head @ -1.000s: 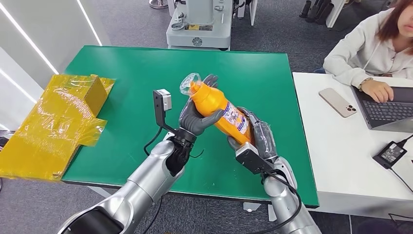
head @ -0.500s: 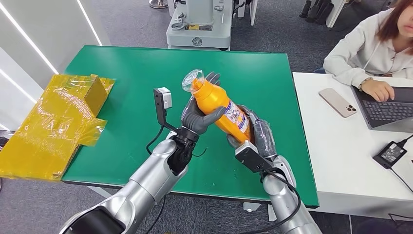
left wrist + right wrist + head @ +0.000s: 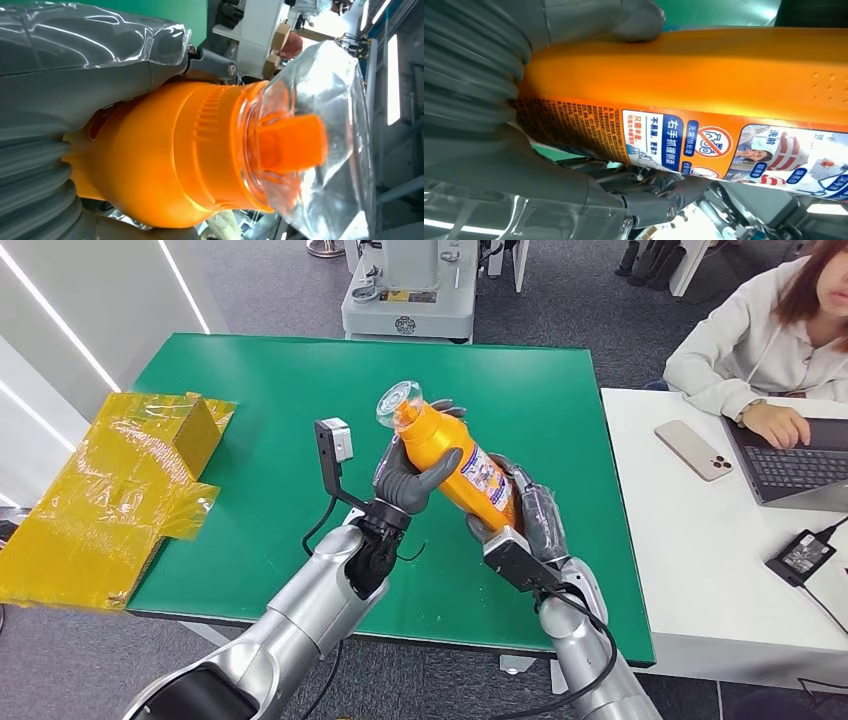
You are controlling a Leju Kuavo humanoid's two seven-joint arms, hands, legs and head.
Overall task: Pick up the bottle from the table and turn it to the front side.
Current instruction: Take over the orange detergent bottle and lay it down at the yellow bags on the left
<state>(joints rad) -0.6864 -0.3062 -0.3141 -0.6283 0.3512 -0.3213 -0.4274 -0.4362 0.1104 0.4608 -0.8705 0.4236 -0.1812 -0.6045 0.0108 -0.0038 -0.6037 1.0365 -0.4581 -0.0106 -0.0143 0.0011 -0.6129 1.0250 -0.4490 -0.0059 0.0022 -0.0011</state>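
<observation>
Now lifted clear of the green desk (image 3: 250, 390), an orange bottle (image 3: 450, 465) tilted with its capped end up and away from the robot, its base low and toward the robot. Gripped by both hands: left hand (image 3: 408, 480) wrapped round the upper body just below the shoulder, thumb across the orange; right hand (image 3: 520, 515) clasped round the lower body, label (image 3: 483, 476) between the two grips. Rolled a little about its long axis over the last second, with the clear wrap over the cap (image 3: 402, 404) shifted slightly up and right, and more of the printed label brought round toward the head camera. From the left wrist, orange spout (image 3: 290, 142) seen inside crinkled transparent film. From the right wrist, label panel (image 3: 684, 145) with warning icon and dense print lying along the bottle just beyond the hand's fingers. Judged as mid-turn: pick-up done, rotation begun but likely unfinished, since the visible panel reads as a side or back face rather than a front. Beside the desk, a person's hand (image 3: 775, 425) resting at a laptop (image 3: 790, 455) on a white desk (image 3: 700, 560), well apart from the bottle.
</observation>
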